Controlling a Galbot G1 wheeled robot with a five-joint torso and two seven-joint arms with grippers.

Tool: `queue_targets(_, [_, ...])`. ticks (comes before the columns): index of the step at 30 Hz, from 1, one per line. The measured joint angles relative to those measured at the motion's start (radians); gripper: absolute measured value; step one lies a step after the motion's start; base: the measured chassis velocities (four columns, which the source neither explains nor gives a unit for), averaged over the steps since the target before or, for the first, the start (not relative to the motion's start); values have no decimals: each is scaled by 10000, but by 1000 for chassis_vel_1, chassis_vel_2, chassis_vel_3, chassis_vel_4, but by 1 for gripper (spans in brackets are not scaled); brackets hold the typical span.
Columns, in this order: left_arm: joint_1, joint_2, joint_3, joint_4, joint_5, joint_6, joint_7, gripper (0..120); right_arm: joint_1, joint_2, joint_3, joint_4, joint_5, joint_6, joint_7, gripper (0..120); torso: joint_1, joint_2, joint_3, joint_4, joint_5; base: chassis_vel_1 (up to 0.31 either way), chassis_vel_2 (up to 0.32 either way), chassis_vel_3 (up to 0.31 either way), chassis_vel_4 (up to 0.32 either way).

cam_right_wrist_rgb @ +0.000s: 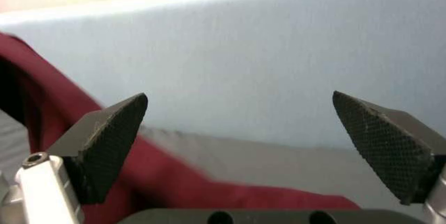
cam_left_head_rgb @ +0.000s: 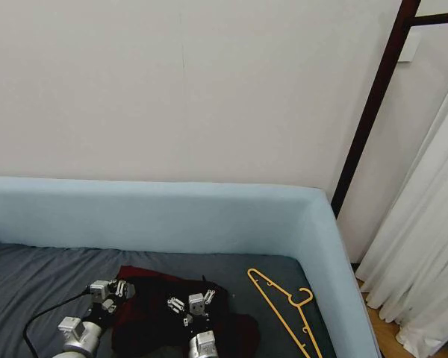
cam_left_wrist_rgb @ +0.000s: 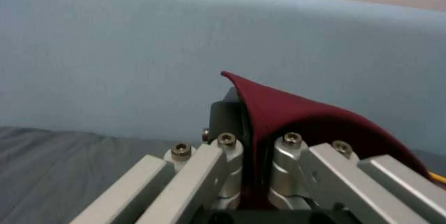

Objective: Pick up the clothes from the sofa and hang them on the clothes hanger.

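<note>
I read the left gripper [cam_left_head_rgb: 118, 289] as clenched on the left edge of the dark red garment [cam_left_head_rgb: 153, 317], with a fold of cloth standing up between its fingers [cam_left_wrist_rgb: 226, 145]. The right gripper [cam_left_head_rgb: 196, 300] is released, jaws wide apart, over the garment's middle. The garment lies on the grey seat [cam_left_head_rgb: 30, 276] of the blue sofa [cam_left_head_rgb: 172, 216]. A yellow hanger [cam_left_head_rgb: 273, 304] lies just beside the garment on its right.

my right gripper [cam_right_wrist_rgb: 244, 145] is spread wide, its black cross-hatched pads [cam_right_wrist_rgb: 112, 140] well apart. through the gap i face the pale blue sofa backrest [cam_right_wrist_rgb: 244, 62]. dark red cloth [cam_right_wrist_rgb: 167, 182] bunches up behind one pad and trails low across the grey seat [cam_right_wrist_rgb: 293, 164].
</note>
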Motion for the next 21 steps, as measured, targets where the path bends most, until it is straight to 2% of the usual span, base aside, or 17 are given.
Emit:
queue_targets(4, [110,-148,-55,-165,-6,-33,0,0,0,-1,22,-376,-97,-379,194,100,0,1,0,-5,2,0,0,0,0])
queue_targets(8, [152,-203,-89,-279,-7,-62,1,0,0,-3,22,-394,-96,-334,174,100,0,0,1,-8,5,0,0,0,0])
queue_targets(11, [180,-208,-109,-395,-21,-78,-3,0,0,-7,-67,-265,-122,174,-185,100,0,0,2,-10,12,0,0,0,0])
queue_targets(13, [193,-208,-106,-463,-21,-79,-4,0,2,-9,-144,-204,-302,1140,-987,100,0,1,2,-9,11,0,0,0,0])
queue_targets(15, [190,-208,-81,-479,-16,-79,-6,0,2,-8,-165,-221,-325,1670,-1630,100,0,0,1,-9,10,0,0,0,0])
queue_targets(18, [185,-218,-56,-547,-12,-66,-7,0,12,-8,-218,-282,-376,1937,-2080,100,0,1,0,-8,9,0,0,0,0])
queue_targets(21, [184,-220,-54,-699,-16,-45,-17,0,21,-9,-291,-491,-685,1682,-1880,100,0,0,0,-4,9,0,0,0,0])
